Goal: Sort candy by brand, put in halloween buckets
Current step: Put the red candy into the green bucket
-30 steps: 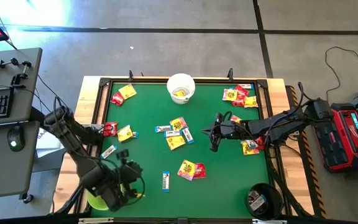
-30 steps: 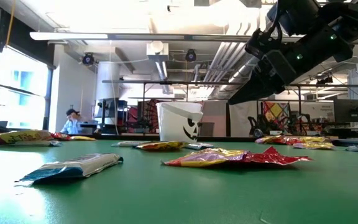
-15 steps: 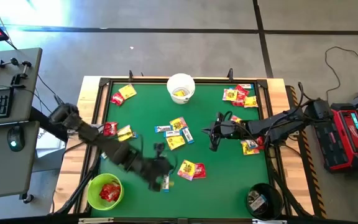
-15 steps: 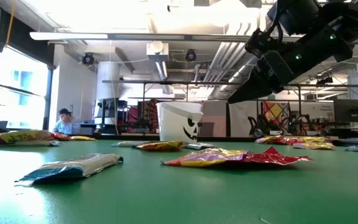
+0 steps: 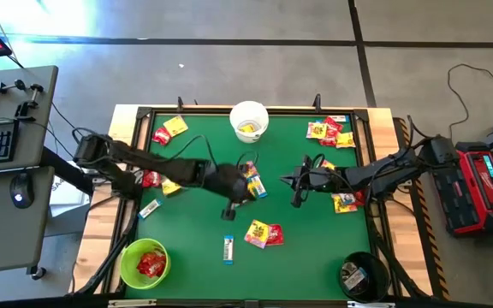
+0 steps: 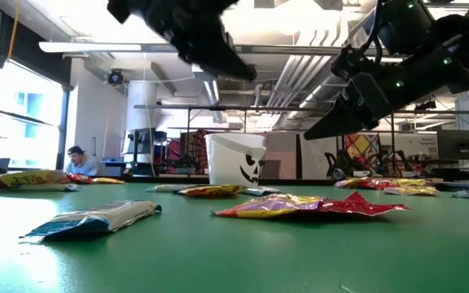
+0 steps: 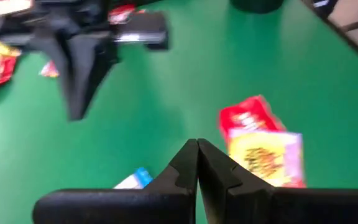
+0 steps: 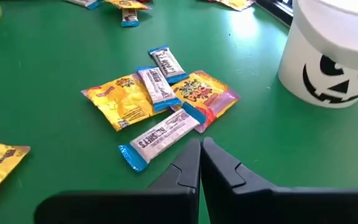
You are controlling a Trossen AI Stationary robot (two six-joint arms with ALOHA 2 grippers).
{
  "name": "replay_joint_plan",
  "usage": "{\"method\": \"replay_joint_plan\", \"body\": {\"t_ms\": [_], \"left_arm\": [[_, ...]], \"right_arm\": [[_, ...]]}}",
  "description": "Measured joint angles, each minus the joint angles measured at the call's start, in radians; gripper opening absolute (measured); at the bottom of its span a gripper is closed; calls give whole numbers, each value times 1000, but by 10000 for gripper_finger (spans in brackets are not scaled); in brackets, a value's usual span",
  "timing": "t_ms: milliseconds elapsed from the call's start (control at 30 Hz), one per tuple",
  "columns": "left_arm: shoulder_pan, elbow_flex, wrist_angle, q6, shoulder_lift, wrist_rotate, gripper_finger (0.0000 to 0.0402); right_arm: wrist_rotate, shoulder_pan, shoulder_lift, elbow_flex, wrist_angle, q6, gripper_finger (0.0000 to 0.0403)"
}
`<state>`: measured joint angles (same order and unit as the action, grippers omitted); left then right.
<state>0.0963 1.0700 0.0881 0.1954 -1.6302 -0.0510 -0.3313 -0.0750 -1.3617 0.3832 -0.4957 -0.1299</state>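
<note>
My left gripper [image 5: 229,211], clenched and empty, hovers over light, crinkly, slippery candy [image 5: 245,182]; I'd pinch a wrapper's edge.

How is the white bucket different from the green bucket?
The white bucket sits at the far edge of the table; the green bucket sits at the near left corner. The white bucket holds a yellow packet, the green bucket holds red ones. The white bucket wears a black pumpkin face; the green bucket's side is hidden. Both are round and open-topped.
</note>
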Motion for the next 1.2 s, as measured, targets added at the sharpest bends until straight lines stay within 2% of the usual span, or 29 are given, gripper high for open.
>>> {"method": "replay_joint_plan", "body": {"t_ms": [100, 233, 400, 667, 833, 1100, 1200], "left_arm": [[-54, -11, 6, 32, 0, -66, 0], [-102, -11, 3, 52, 0, -166, 0], [-122, -10, -3, 45, 0, -203, 0], [-109, -10, -7, -5, 0, -193, 0], [-74, -10, 33, -3, 0, -99, 0], [-70, -4, 232, -27, 3, -61, 0], [-69, 29, 382, -22, 8, 3, 0]], "right_arm": [[-10, -7, 0, 0, -1, -25, 0], [-100, -37, 0, 0, -3, -26, 0], [-131, -45, 0, 0, -2, -31, 0], [-139, -75, 1, 0, 10, -51, 0], [-140, -76, 2, 0, 24, -46, 0], [-124, -62, 2, 1, 46, -53, 0], [-123, -62, 2, 1, 47, -54, 0]]}}
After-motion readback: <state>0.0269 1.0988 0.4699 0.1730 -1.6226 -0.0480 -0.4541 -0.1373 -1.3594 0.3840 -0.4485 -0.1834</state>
